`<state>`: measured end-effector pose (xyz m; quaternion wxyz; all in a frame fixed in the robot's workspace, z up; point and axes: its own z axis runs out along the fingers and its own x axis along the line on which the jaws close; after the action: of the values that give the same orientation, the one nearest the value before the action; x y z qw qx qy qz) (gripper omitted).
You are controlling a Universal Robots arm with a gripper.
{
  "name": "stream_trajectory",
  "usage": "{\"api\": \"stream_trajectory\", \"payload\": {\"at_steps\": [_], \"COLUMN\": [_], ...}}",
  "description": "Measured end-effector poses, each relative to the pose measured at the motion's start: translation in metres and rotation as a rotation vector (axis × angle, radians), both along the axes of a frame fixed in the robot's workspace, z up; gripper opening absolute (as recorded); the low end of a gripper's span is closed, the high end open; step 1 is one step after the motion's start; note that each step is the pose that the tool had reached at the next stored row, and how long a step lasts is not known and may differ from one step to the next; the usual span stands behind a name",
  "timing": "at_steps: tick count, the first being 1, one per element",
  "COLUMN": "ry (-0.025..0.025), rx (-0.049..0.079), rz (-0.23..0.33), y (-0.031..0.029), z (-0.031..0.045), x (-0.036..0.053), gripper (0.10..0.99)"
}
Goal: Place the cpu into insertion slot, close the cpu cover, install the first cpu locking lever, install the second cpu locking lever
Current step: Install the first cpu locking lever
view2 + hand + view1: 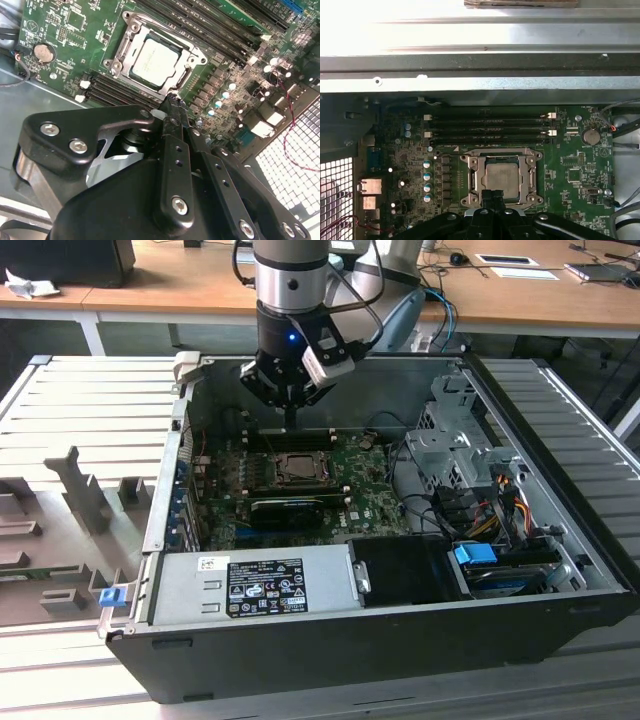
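Cpu (pixel 157 62): flat in the insertion slot (pixel 298 468), pale face up, framed by the cpu cover (pixel 125 45), apparently lowered over it (judgement, not certain). Square chip, so no long axis to speak of; edges parallel w/ the mem. slots (pixel 490 127). Locking-lever state: can't tell.

Gripper (pixel 172 102): fingers (pixel 487 200) pressed together, nothing seen btw. them. Tips hanging above the green board (pixel 370 495), clear of it in the exterior view. In both wrist views, tips seen against the slot's edge, cpu just beyond them, approx. on the fingers' centre line. One arm only, so no choice of side.

Around: mem. slots on both flanks of the slot in the second wrist view. Coin battery (pixel 44 51) near one corner, apart. Long black card (pixel 285 508) on the slot's near side in the exterior view. PSU (pixel 250 585) along the case front, case wall (pixel 470 65) behind the mem. slots, grey slatted surface (pixel 90 400) under the case. Nothing btw. tips and slot. Closest hazards, as a guess: slot clips and small caps (pixel 220 102) beside the frame.
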<state>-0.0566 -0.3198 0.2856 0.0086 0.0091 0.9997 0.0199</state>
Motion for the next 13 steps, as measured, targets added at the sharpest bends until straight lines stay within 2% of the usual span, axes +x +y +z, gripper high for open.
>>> {"api": "stream_trajectory", "payload": {"at_steps": [13], "ry": [0.0], "rx": [0.0], "rz": [0.0], "y": [0.0], "z": [-0.0028], "x": [-0.0042], "gripper": [0.106]}}
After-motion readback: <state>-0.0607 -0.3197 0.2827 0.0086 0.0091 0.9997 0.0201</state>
